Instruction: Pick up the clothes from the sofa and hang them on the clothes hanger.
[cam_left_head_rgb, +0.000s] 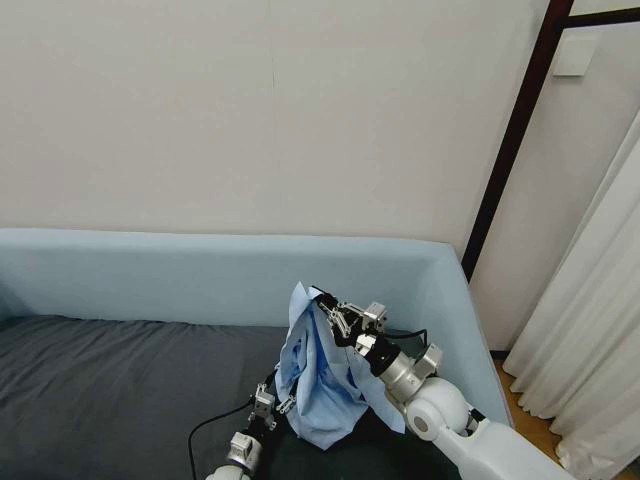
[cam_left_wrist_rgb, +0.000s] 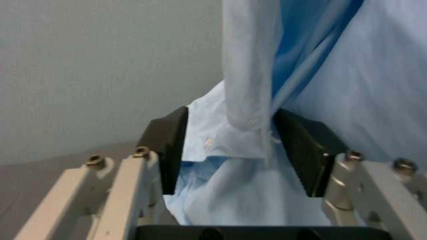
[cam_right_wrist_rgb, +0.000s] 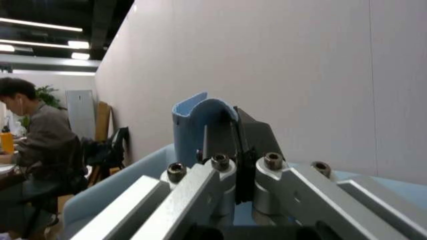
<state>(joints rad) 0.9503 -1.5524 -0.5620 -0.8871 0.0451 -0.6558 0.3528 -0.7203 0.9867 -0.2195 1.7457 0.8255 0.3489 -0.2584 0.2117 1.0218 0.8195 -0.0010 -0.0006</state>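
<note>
The light blue shirt hung in the air over the right end of the sofa, pinched at its top edge by the right gripper. That arm reached up and leftward from the near right corner, its wrist bent toward the cloth. In the right wrist view its fingers were pressed together on a folded strip of the fabric. The left gripper sat lower, at the shirt's near left side, pointing level and forward. Its pads were spread apart with a hanging fold dangling between them, not squeezed. The shirt draped in loose, crumpled folds down toward the dark grey seat. Whether its lowest part touched the seat could not be told. The shirt's far side was hidden, and both arms were cut off at the near edge.
</note>
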